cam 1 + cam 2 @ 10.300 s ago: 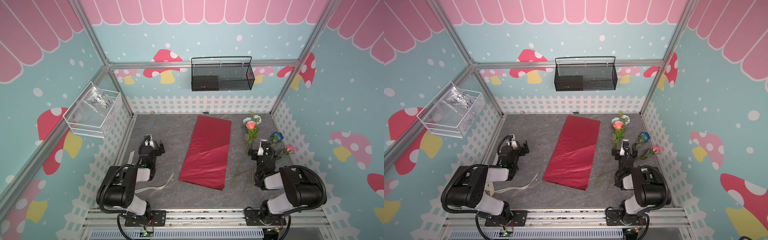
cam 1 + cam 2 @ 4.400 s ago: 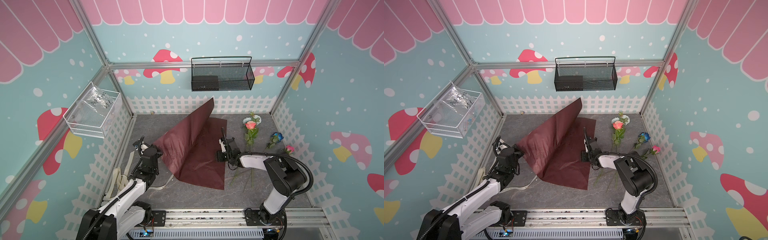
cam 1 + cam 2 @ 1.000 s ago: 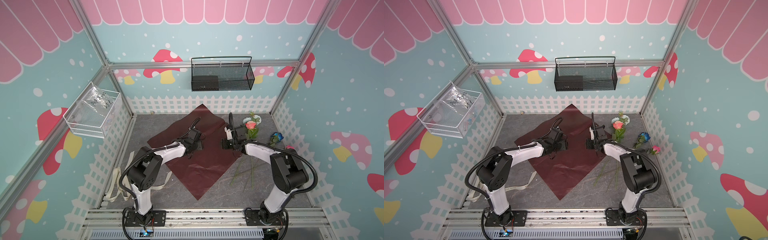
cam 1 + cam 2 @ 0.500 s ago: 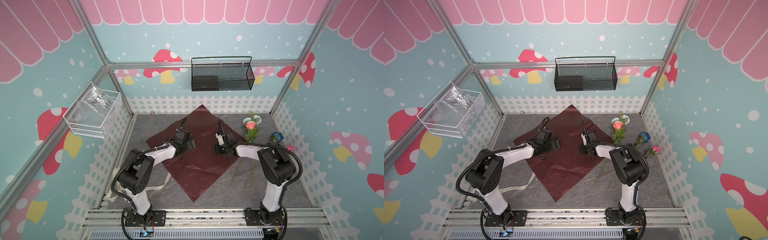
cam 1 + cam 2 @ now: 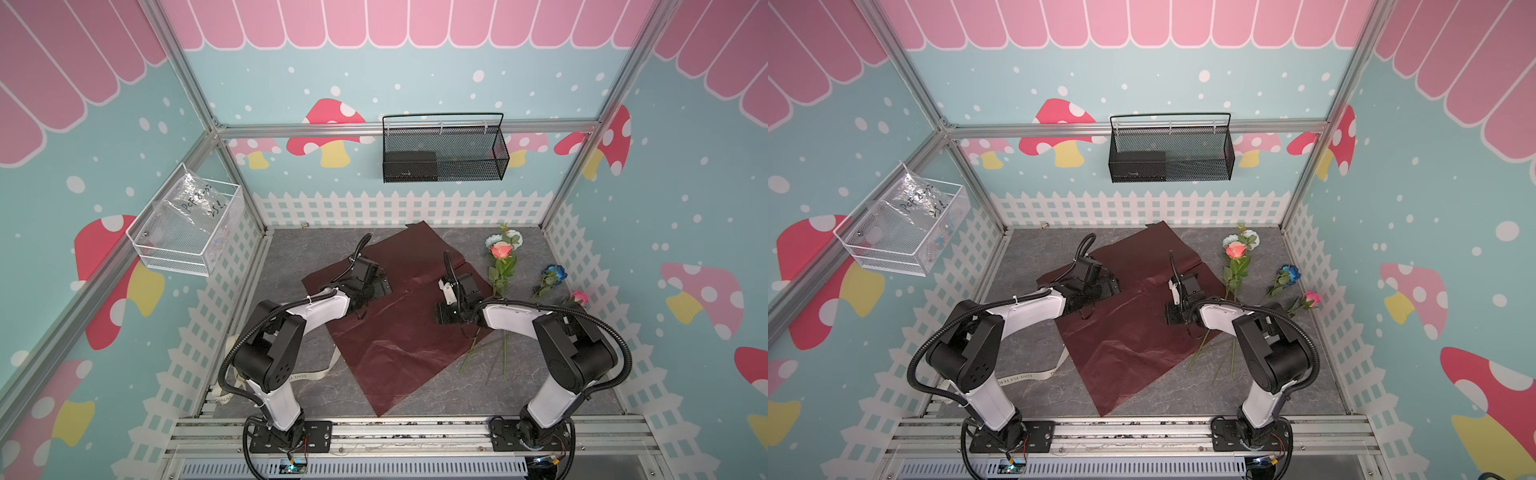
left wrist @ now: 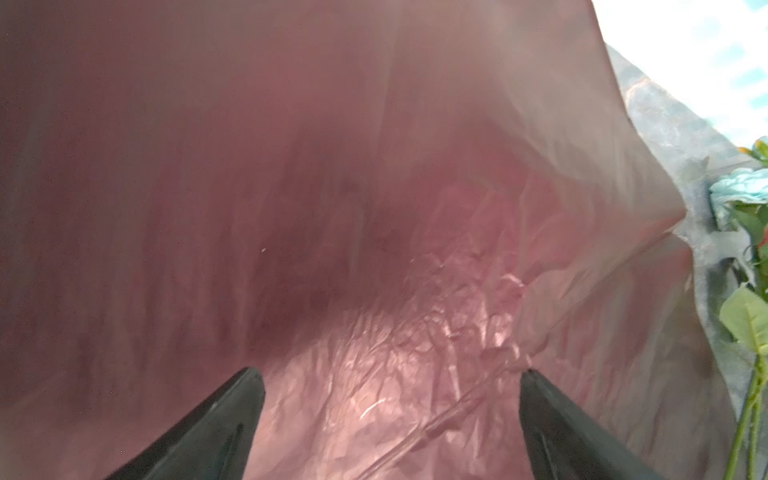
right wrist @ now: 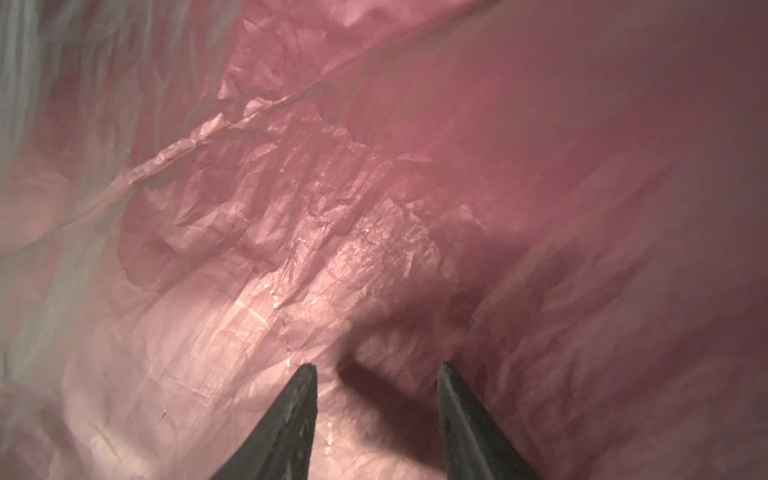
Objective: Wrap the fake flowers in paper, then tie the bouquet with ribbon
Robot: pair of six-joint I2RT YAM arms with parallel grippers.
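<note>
Here's the dark red wrapping paper point(image 5: 399, 332) spread flat as a diamond across the middle of the grey surface point(image 5: 291, 257), its long diagonal running from the back edge down to the front edge. The left hand point(image 5: 380, 286) sits low over the paper's left half, released, and its wrist view shows the fingers point(image 6: 216, 424) spread wide with nothing but crinkled paper between them. The right hand point(image 5: 444, 312) is over the paper's right half, its fingers point(image 7: 291, 424) parted and gripping nothing. The flowers lie loose along the right edge of the surface, off the paper. The salmon rose point(image 5: 501, 250) and the pale blue cluster point(image 5: 494, 240) point their heads to the back edge. The blue rose point(image 5: 555, 273) and the pink rose point(image 5: 579, 297) lean their heads to the right edge, and all the stems point(image 5: 505, 353) draw together beside the paper's right corner. A cream lettered ribbon point(image 5: 307, 376) curls by the front-left corner. On the back wall, a black mesh basket point(image 5: 473, 166) holds a black box point(image 5: 409, 164). On the left wall, a white wire basket point(image 5: 174, 257) holds a clear plastic bag point(image 5: 187, 208).
</note>
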